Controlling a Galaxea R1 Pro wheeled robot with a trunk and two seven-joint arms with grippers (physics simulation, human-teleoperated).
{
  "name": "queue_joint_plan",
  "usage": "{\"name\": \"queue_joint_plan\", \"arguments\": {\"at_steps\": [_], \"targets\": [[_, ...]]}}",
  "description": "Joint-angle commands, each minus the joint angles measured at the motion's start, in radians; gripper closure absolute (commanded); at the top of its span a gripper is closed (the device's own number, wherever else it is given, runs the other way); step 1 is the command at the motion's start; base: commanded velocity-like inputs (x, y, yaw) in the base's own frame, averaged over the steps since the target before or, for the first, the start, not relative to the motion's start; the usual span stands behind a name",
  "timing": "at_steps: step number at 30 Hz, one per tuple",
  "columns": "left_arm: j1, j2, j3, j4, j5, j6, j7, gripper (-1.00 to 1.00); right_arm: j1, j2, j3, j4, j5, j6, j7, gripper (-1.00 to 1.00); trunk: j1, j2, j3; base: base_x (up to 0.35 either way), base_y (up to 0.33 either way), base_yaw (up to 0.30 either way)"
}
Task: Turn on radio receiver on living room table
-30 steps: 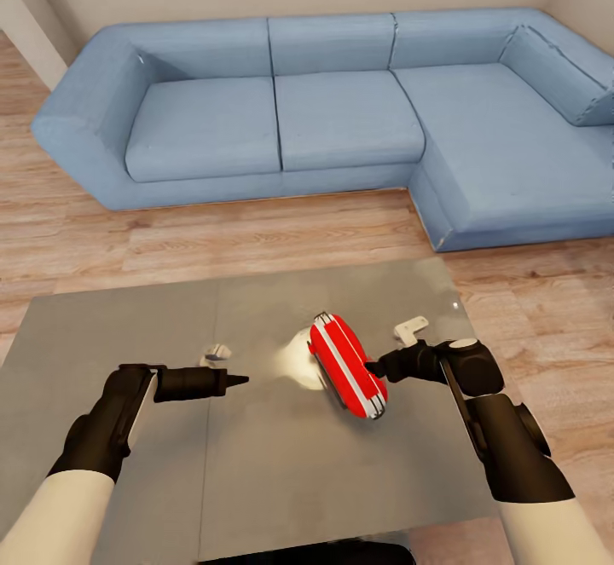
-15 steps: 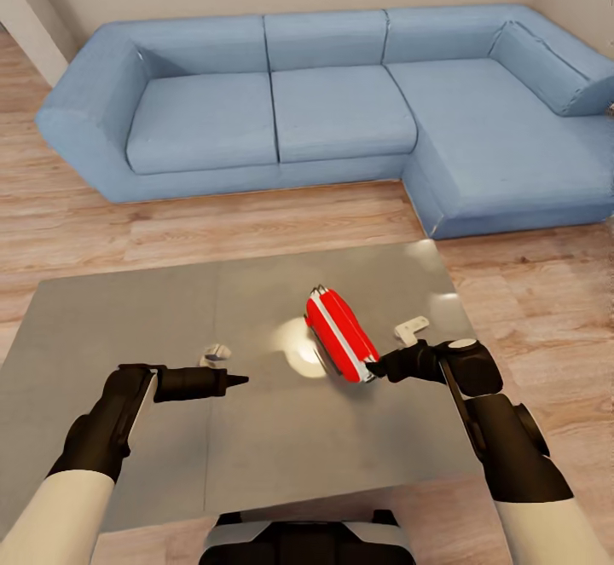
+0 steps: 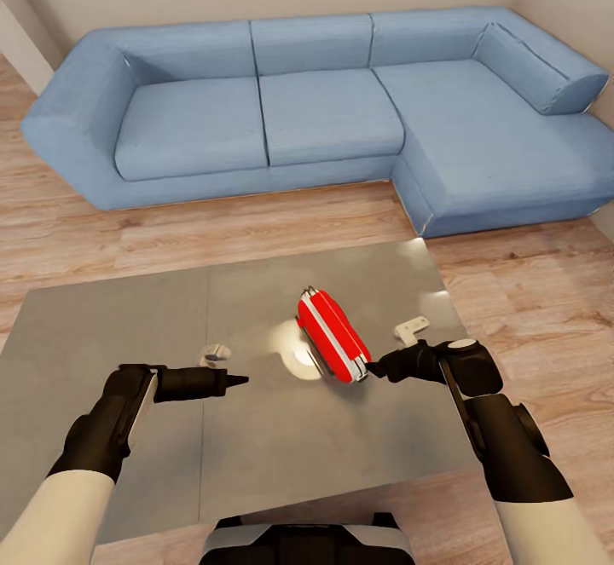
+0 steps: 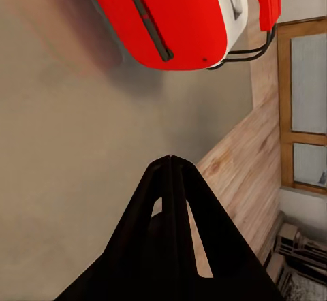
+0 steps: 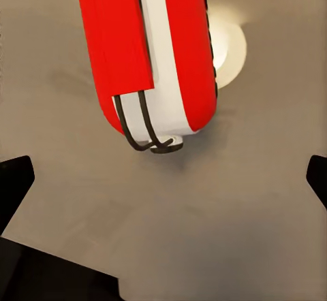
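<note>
Right now the radio stands upright on the grey table, nearer the table's right edge than its left, slanting toward the far edge. The right gripper sits just beside the radio's near end with its jaws spread wide. The left gripper hovers well apart, its fingers pressed together. Beyond the table stands a blue sofa on wood floor.
</note>
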Motion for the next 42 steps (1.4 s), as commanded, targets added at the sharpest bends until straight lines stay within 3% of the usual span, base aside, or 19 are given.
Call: {"name": "queue_joint_plan", "arguments": {"at_steps": [1, 33, 38, 42], "targets": [[0.000, 0.000, 0.000, 0.000, 0.000, 0.000, 0.000, 1.00, 0.000, 0.001, 0.000, 0.000, 0.000, 0.000, 0.000, -1.00, 0.000, 0.000, 0.000, 0.000, 0.000, -0.003], [0.000, 0.002, -0.001, 0.001, 0.000, 0.001, 0.000, 1.00, 0.002, -0.003, -0.005, 0.001, -0.006, 0.000, 0.003, -1.00, 0.000, 0.000, 0.044, 0.000, 0.000, 0.000], [0.000, 0.021, -0.001, 0.031, -0.003, 0.003, -0.001, 1.00, 0.084, -0.051, -0.044, 0.002, -0.006, 0.000, -0.018, -1.00, 0.000, 0.000, 0.052, 0.000, 0.000, 0.000], [0.000, 0.043, -0.001, 0.067, -0.002, 0.004, -0.001, 1.00, 0.165, -0.070, -0.079, 0.002, -0.005, 0.000, -0.024, -1.00, 0.000, 0.000, 0.058, 0.000, 0.000, 0.000]]}}
